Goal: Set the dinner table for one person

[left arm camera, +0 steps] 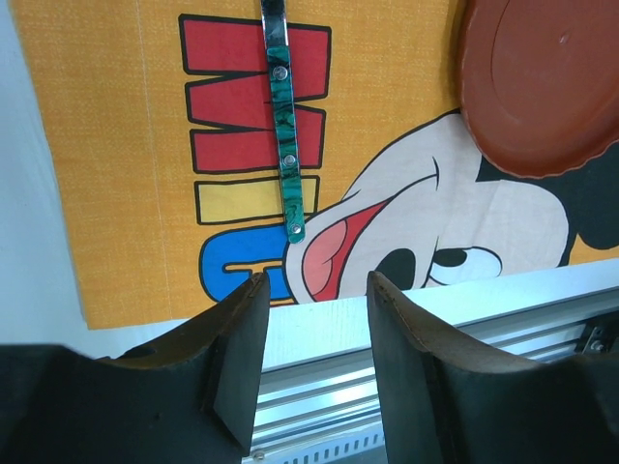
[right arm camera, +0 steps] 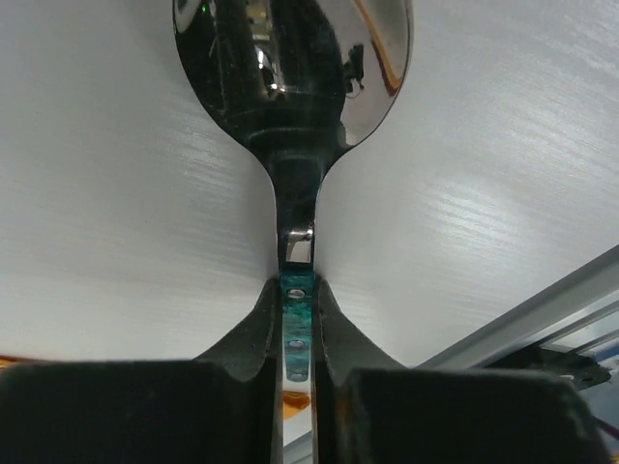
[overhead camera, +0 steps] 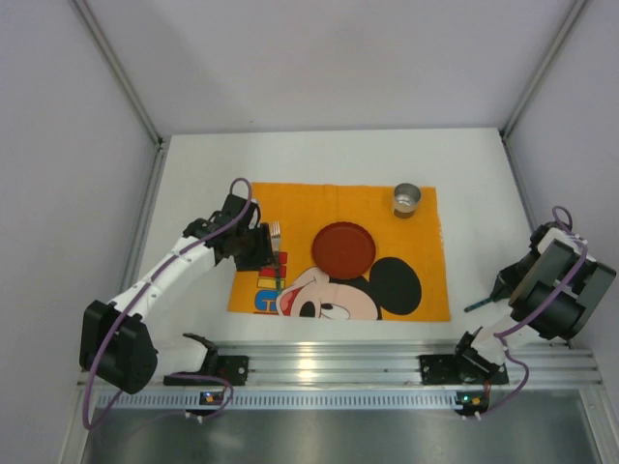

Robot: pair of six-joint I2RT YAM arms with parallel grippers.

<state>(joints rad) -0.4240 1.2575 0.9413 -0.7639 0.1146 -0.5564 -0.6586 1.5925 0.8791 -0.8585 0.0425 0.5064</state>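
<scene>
so my bench [overhead camera: 319, 155] is plain matte white and boxed in by pale grey panels: back wall [overhead camera: 329, 58], left wall [overhead camera: 58, 174], right wall [overhead camera: 580, 126]. slim aluminium posts [overhead camera: 116, 72] run up the back corners. there's a ribbed aluminium rail [overhead camera: 338, 360] along the near edge with a brushed steel sheet [overhead camera: 338, 435] below it. light's soft and even, shadows pretty faint.

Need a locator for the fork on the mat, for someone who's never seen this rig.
Find the orange Mickey Mouse placemat on the white table. The fork lies near its left edge, left of the red plate, tines pointing away from the arms. It is the only cutlery on the mat; the matching green-handled spoon is held in the right pincer.
</scene>
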